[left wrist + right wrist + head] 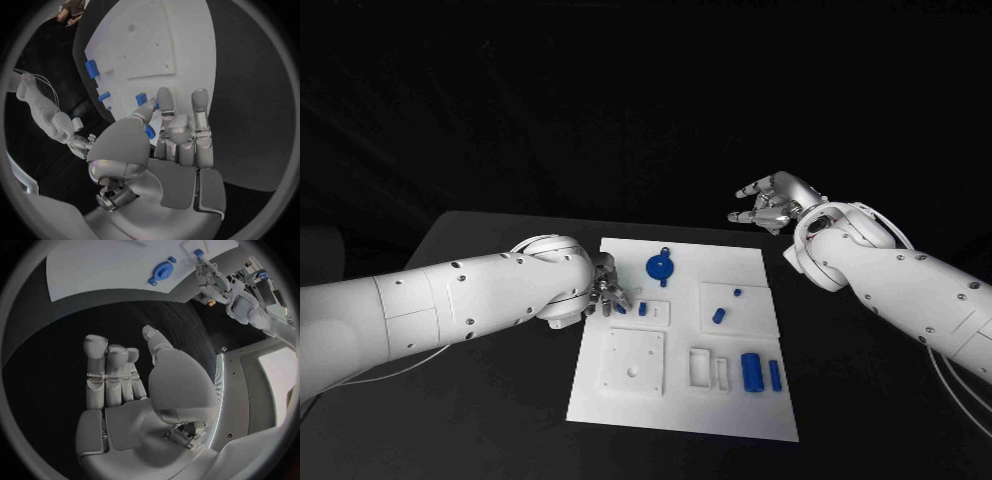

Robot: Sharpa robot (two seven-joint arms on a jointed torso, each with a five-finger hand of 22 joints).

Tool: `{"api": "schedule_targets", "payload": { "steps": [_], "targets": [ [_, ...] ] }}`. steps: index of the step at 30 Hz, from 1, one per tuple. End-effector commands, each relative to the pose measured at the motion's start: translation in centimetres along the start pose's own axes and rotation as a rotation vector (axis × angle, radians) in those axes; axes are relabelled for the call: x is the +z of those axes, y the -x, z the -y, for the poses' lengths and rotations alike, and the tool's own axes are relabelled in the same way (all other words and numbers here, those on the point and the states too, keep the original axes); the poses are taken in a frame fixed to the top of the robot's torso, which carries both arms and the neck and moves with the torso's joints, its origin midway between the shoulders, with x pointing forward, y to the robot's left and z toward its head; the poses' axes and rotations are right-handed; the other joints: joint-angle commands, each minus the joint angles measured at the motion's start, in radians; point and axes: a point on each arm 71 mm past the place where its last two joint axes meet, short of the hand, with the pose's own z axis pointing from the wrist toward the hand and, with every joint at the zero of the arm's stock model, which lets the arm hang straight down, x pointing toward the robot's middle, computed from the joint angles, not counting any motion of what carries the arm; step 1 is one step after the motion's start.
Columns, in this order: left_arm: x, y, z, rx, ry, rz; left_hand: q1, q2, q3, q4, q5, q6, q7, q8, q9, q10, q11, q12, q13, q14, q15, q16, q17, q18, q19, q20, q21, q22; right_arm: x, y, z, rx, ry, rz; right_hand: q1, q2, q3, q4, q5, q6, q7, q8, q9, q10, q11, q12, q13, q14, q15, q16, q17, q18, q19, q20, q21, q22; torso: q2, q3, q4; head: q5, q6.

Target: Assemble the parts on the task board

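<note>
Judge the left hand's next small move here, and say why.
Probably open the fingers at the small blue part and keep the hand in place. The left hand sits at the board's left edge with fingertips right at that part, though a grip isn't clear. The right hand is open, off the board.

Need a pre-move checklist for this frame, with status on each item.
1. Right hand empty, clear of the task board: ok.
2. Left hand at the board's left edge: ok.
3. Left hand holding a small blue part: cannot tell; fingers touch or cover it.
4. Round blue part lies free on the board: ok.
5. Two blue cylinders lie untouched near the front: ok.
</note>
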Motion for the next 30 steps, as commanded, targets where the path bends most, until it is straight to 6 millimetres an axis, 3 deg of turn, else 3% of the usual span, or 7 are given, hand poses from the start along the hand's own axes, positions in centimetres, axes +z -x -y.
{"api": "schedule_targets", "payload": {
  "steps": [1, 22, 30],
  "targets": [
    [0.11, -1.21, 0.3, 0.028, -0.008, -0.06, -0.004, -0.014, -0.006, 0.003, 0.009, 0.077, -0.075, 0.002, 0.108, 0.046, -0.004, 0.005, -0.001, 0.005, 0.0, 0.004, 0.002, 0.016, 0.0, 0.006, 0.006, 0.018, -0.02, -0.1, -0.06, -0.011, 0.011, -0.009, -0.009, 0.002, 0.0, 0.005, 0.003, 0.008, 0.0, 0.003, 0.0, -0.008, -0.002, -0.005, -0.001, -0.003, 0.002, -0.004, -0.001, 0.013, 0.05, 0.004, -0.004, -0.002, 0.0, -0.0003, 0.0003, -0.001, -0.001],
    [0.21, -1.06, 0.21, 0.024, -0.006, -0.049, -0.018, -0.035, -0.02, 0.03, 0.017, 0.08, -0.078, 0.0, 0.108, 0.046, -0.005, 0.008, -0.004, 0.005, -0.001, 0.003, 0.004, 0.015, 0.001, 0.005, 0.007, 0.017, -0.03, -0.2, -0.03, -0.014, 0.012, -0.01, -0.01, 0.001, -0.001, 0.007, 0.005, 0.007, 0.0, 0.003, 0.0, -0.008, -0.002, -0.006, -0.002, -0.003, 0.002, -0.007, -0.003, 0.013, 0.049, 0.004, -0.007, -0.003, 0.0, -0.0002, 0.0002, -0.002, -0.002],
    [0.27, -0.96, 0.04, 0.022, -0.001, -0.047, -0.027, -0.055, -0.035, 0.052, 0.015, 0.082, -0.081, 0.0, 0.108, 0.046, -0.006, 0.009, -0.004, 0.005, -0.002, 0.002, 0.005, 0.014, 0.001, 0.004, 0.007, 0.017, -0.04, -0.18, 0.01, -0.014, 0.012, -0.009, -0.01, 0.001, -0.001, 0.007, 0.005, 0.007, 0.0, 0.003, 0.0, -0.008, -0.002, -0.006, -0.002, -0.003, 0.002, -0.007, -0.003, 0.013, 0.049, 0.004, -0.007, -0.003, 0.0, -0.0002, 0.0003, -0.002, -0.002]
  ]
}}
